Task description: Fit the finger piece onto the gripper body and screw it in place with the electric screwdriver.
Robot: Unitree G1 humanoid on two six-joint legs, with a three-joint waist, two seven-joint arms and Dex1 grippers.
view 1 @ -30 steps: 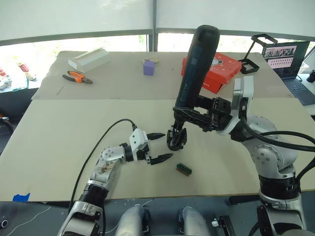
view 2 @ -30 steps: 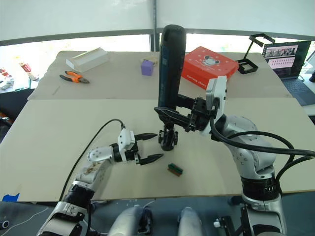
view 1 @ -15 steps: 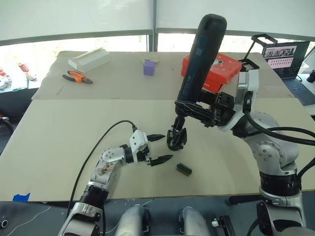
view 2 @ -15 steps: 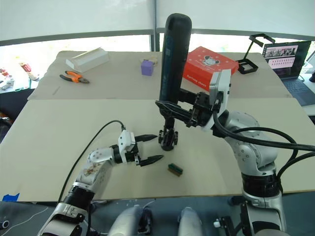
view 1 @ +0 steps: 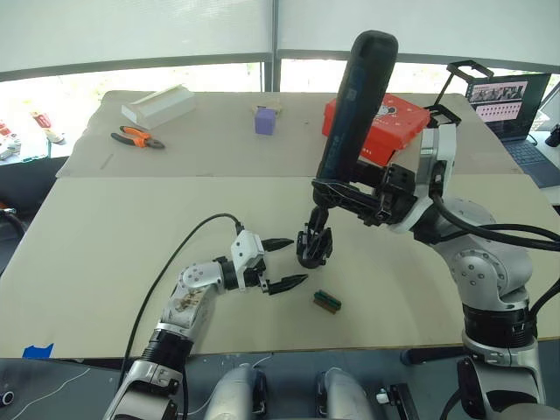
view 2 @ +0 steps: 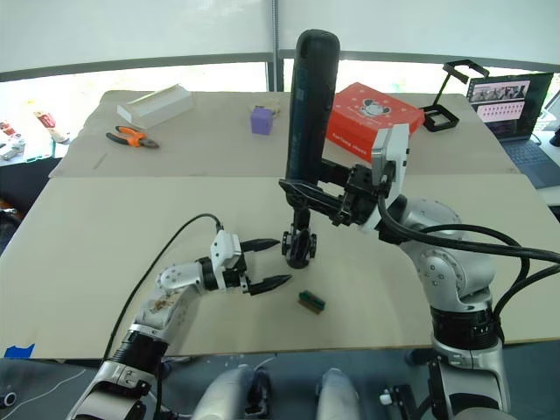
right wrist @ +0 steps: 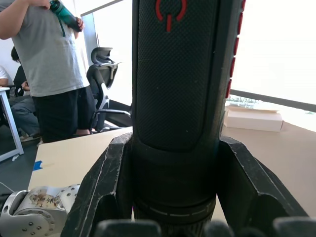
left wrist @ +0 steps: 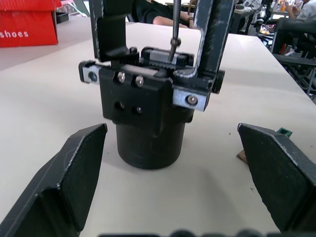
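The gripper body (view 1: pixel 313 248), a chunky black mechanism on a round base, stands upright on the table's middle. My right gripper (view 1: pixel 339 190) is shut on the electric screwdriver (view 1: pixel 354 105), a long black cylinder with red markings (right wrist: pixel 168 12). It is held nearly upright, leaning right. Its thin bit (left wrist: pixel 174 29) comes down onto the body's top between two upright black parts. I cannot tell the finger piece apart from these. My left gripper (view 1: pixel 300 259) is open just left of the body, and its fingers (left wrist: pixel 74 173) stop just short of the base.
A small green-and-brown block (view 1: pixel 326 300) lies just in front of the body. At the back are orange pliers (view 1: pixel 137 136), a white box (view 1: pixel 157 105), a purple block (view 1: pixel 266 119), a red box (view 1: pixel 394 127) and a laptop (view 1: pixel 512 105). A person (right wrist: pixel 54 64) stands beyond the table.
My right forearm has moved a little and the screwdriver's top has shifted slightly up and right. The left gripper and the gripper body have not moved.
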